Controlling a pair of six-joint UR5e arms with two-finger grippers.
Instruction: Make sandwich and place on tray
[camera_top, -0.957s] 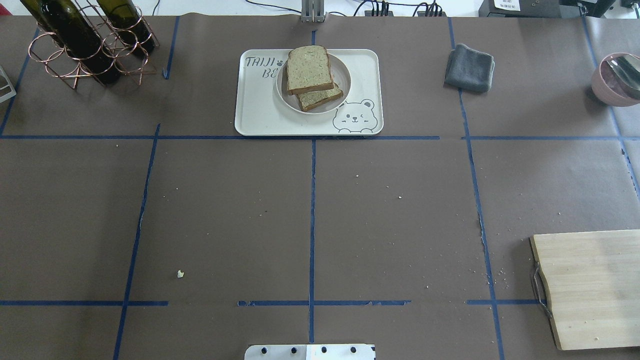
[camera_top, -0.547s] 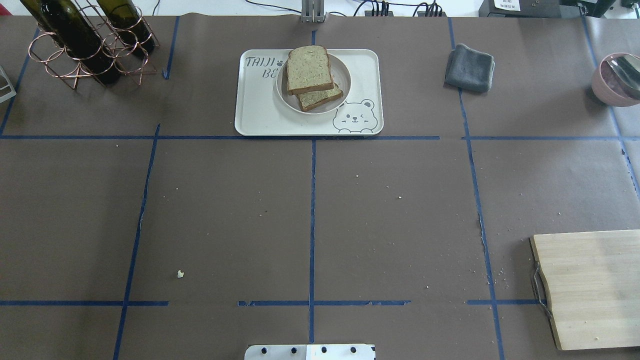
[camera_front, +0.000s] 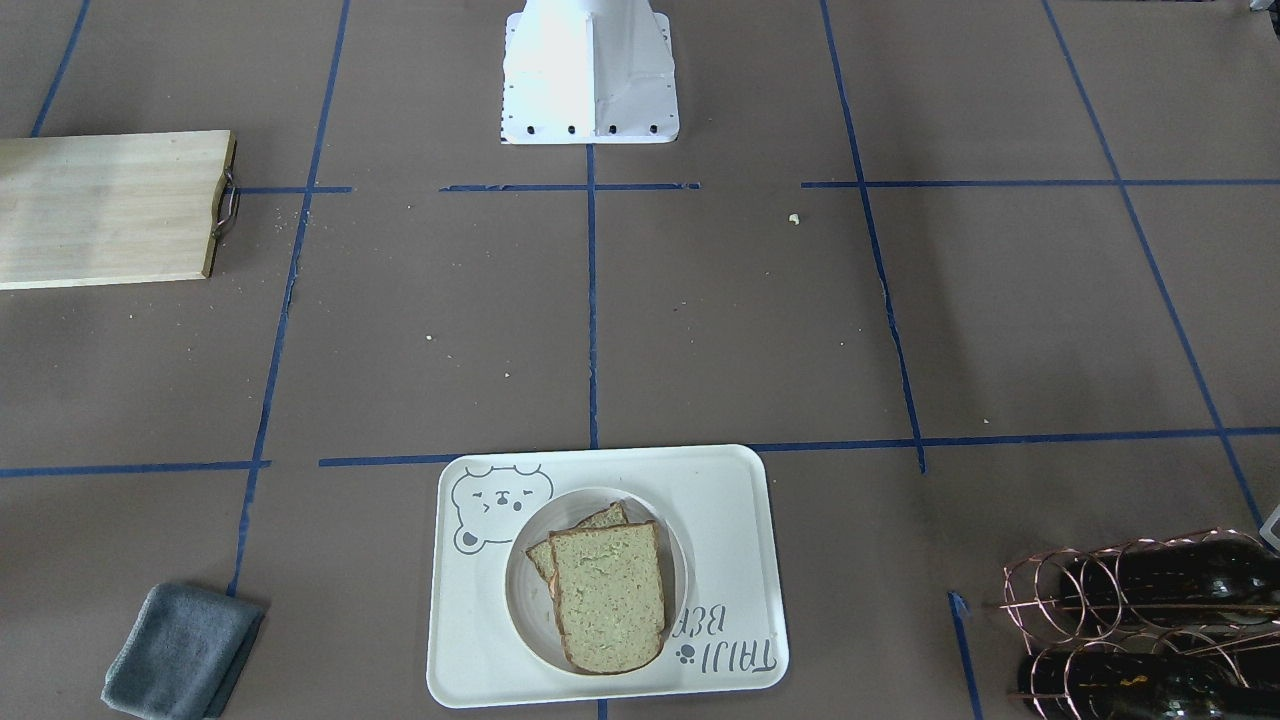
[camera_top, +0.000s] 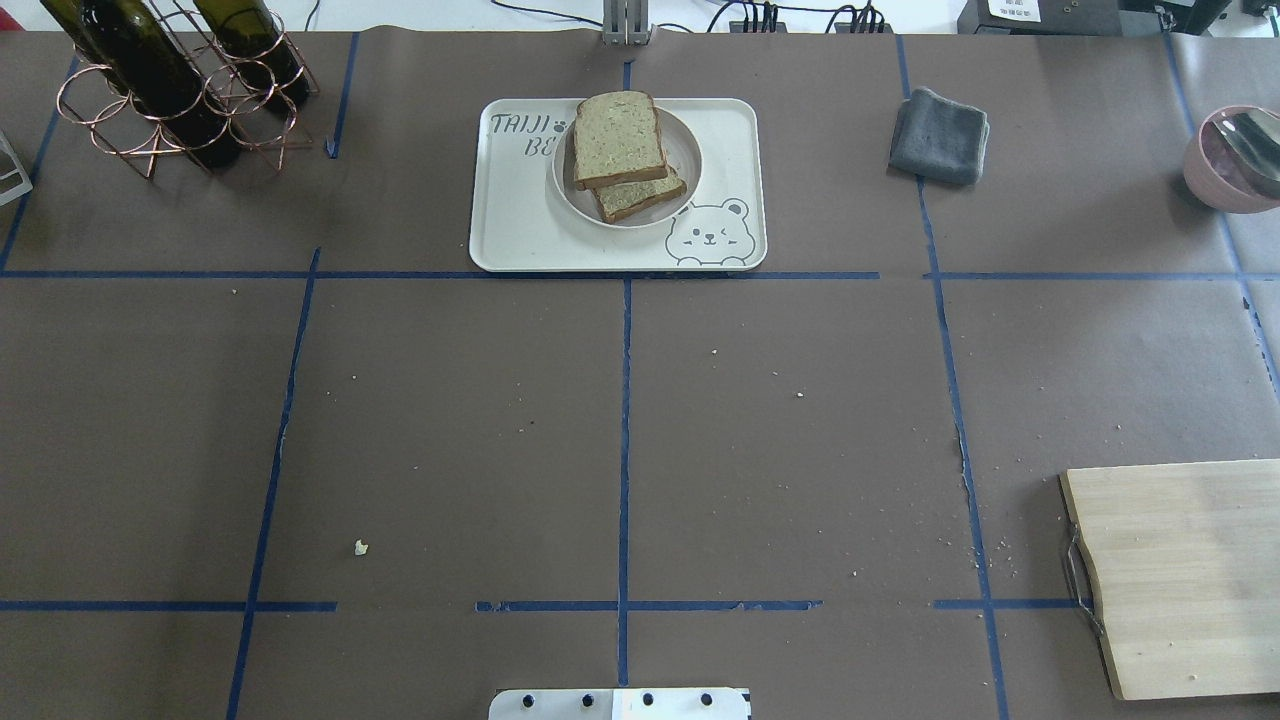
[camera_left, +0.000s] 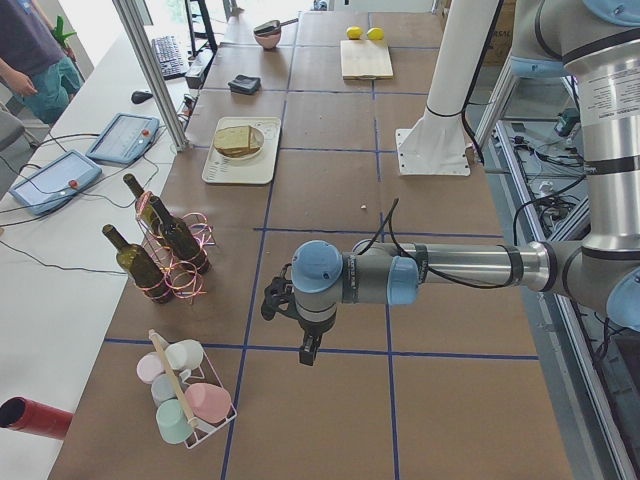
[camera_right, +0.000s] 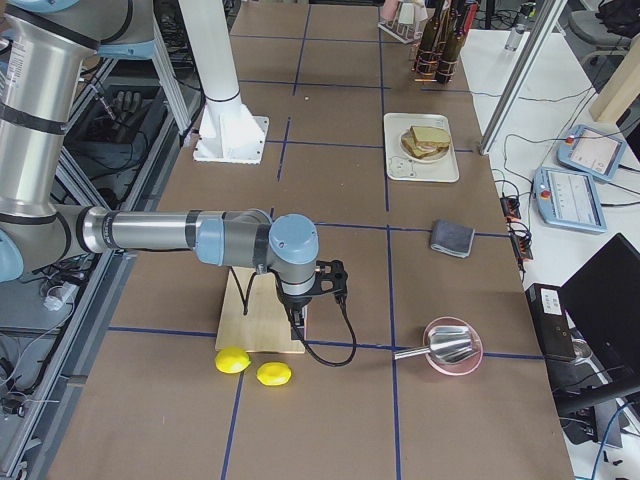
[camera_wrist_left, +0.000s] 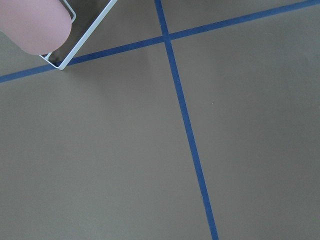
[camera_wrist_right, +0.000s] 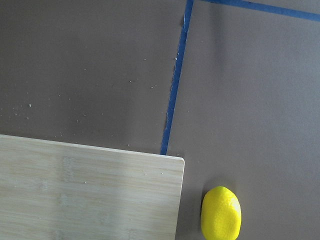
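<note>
The sandwich (camera_top: 618, 138) is two bread slices stacked askew on a small round white plate (camera_top: 688, 150), which sits on the cream bear tray (camera_top: 520, 235) at the far middle of the table. No egg shows. The sandwich (camera_front: 607, 595) and the tray (camera_front: 725, 500) also show in the front view. My left gripper (camera_left: 309, 350) hangs above bare table far from the tray, in the exterior left view only. My right gripper (camera_right: 297, 318) hangs over the wooden board, in the exterior right view only. I cannot tell whether either is open or shut.
A wooden board (camera_top: 1190, 570) with a metal handle lies near right, with two lemons (camera_right: 232, 360) beside it. A grey cloth (camera_top: 940, 135) and a pink bowl (camera_top: 1235, 160) are far right. A wire rack of wine bottles (camera_top: 170, 90) is far left. A cup rack (camera_left: 185, 395) stands beyond it.
</note>
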